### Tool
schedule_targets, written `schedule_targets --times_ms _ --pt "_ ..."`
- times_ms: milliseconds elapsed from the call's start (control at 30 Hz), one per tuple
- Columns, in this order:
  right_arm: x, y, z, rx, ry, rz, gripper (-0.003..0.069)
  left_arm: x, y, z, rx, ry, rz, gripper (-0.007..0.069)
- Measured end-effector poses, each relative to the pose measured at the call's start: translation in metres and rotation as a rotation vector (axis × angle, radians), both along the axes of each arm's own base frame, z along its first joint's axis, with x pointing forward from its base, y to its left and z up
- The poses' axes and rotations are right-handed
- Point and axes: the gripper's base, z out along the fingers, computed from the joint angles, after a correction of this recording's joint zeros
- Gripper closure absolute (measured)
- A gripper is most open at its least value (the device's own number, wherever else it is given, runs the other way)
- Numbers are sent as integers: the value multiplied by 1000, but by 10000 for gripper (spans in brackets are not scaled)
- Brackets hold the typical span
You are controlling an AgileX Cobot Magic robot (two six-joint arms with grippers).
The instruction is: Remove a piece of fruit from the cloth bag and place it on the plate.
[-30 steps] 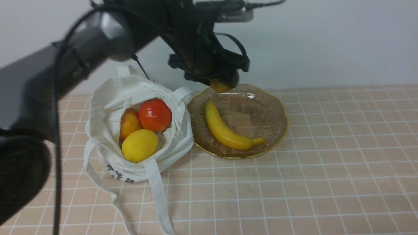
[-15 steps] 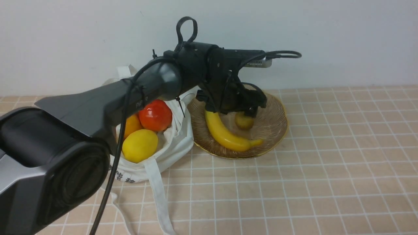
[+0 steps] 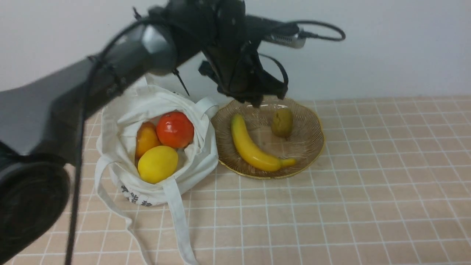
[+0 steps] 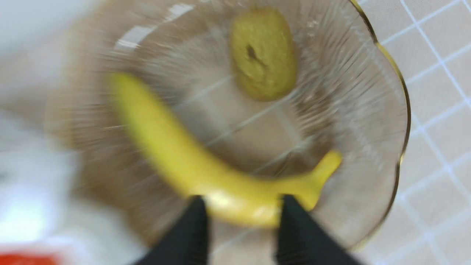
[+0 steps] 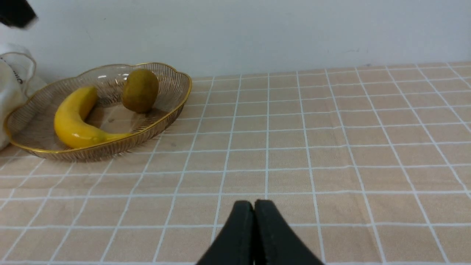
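- We see the kiwi [image 3: 282,123] resting in the ribbed amber glass dish [image 3: 307,147], near its far right side, a little above and right of the frame's centre.
- We find the yellow banana [image 3: 254,149] in the same dish, curving from its upper left to its lower right, apart from the kiwi.
- Our left arm [image 3: 147,48] crosses the upper left of the frame, with its gripper [image 4: 242,221] above the dish's far left part.
- In the left wrist view we see that gripper's jaws parted by a modest gap, with nothing held between them.
- In the right wrist view we see our right gripper [image 5: 254,209] with its jaws brought together, only a thin dark line between the tips, holding nothing.
- Left of the dish, we see the white canvas tote [image 3: 198,175] lying with its mouth open, one strap trailing to the frame's bottom edge.
- Inside it we count a yellow lemon [image 3: 157,164], a glossy red round fruit [image 3: 174,129] and an orange-coloured fruit [image 3: 146,139].
- We see dark characters [image 3: 136,195] on the tote's lower side.
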Motion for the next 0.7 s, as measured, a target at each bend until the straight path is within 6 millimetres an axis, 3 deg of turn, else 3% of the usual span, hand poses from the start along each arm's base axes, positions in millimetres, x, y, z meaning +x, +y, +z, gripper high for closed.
schedule_targets --times_ms 67,167,333,367,400,567,600,633,700 --pt "0 0 0 0 0 0 672 -18 18 42 39 -70 16 592" --pt "0 0 0 0 0 0 672 -44 41 87 71 -141 44 624" --pt "0 0 0 0 0 0 672 -91 74 134 57 -227 66 632" --pt "0 0 0 0 0 0 672 -91 74 134 57 -227 66 632" --pt "0 0 0 0 0 0 672 -114 87 136 57 -214 64 632" --pt "0 0 0 0 0 0 672 -171 118 114 62 -124 54 632" --pt "0 0 0 0 0 0 672 -198 132 98 33 -115 57 632" --pt "0 0 0 0 0 0 672 -210 139 94 7 -129 60 632" --pt "0 0 0 0 0 0 672 -239 153 64 -48 -142 64 632"
